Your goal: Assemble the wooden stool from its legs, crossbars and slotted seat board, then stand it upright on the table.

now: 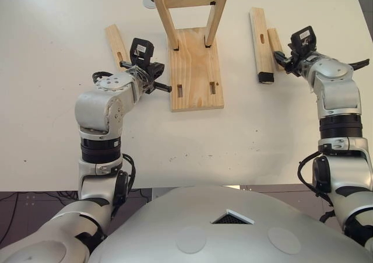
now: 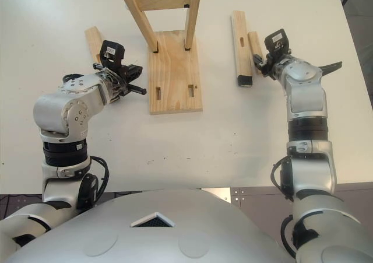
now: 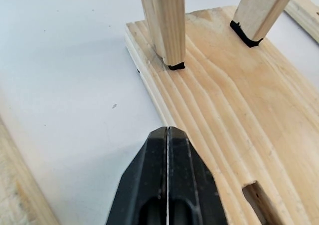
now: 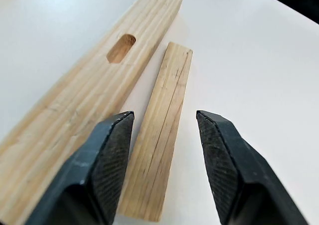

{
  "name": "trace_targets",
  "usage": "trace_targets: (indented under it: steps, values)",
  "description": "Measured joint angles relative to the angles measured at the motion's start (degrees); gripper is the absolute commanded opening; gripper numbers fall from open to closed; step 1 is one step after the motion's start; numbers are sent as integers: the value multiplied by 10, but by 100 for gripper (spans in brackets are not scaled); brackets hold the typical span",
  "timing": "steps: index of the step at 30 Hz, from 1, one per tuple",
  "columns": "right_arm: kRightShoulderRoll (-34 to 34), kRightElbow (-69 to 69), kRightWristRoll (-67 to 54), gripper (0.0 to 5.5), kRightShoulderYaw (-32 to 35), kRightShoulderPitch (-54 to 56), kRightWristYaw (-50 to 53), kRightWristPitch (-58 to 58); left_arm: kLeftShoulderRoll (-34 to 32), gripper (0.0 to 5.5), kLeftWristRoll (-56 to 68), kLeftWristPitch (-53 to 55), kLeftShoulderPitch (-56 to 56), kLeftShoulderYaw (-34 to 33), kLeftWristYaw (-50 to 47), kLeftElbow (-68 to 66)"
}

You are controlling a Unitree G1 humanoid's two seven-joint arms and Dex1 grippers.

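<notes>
My right tool spread wide, hanging over short crossbar, which lies on bench just beside loose leg. My left tool pinched closed, empty, at seat board edge.

The seat board lies flat on the table, the joined legs standing in its far slots — a loose piece to its left, a loose leg and short crossbar side by side to its right.

Head stereo pair, steeply down over the whole table — each wrist camera low, close-up.
</notes>
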State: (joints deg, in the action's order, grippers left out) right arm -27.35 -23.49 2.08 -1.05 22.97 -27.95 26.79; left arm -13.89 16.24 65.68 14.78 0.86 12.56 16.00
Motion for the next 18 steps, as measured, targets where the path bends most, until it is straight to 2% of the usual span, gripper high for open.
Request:
trace_targets:
  steps: [2, 9, 11, 13, 16, 18]
  values:
    - [0, -16, -5, 232, 0, 0, -7, -2, 0, 0, 0, -6, 0, 0, 0, -2]
    - [2, -84, -27, 134, 10, 18, -7, -25, -2, 0, -6, -19, 0, 1, 1, -6]
    - [4, -91, -41, 129, 21, 18, -3, -26, -1, 0, -10, -32, 1, -1, -1, -10]
    - [20, -102, -44, 129, 36, 19, 21, -38, 4, 0, -16, -75, 6, -13, -9, -15]
    - [25, -110, -67, 129, 70, 16, 49, -65, 10, 0, -22, -197, 32, -59, -23, -16]
    - [38, -86, -87, 129, 99, 11, 61, -106, 13, 0, 9, -226, 50, -92, -7, -6]
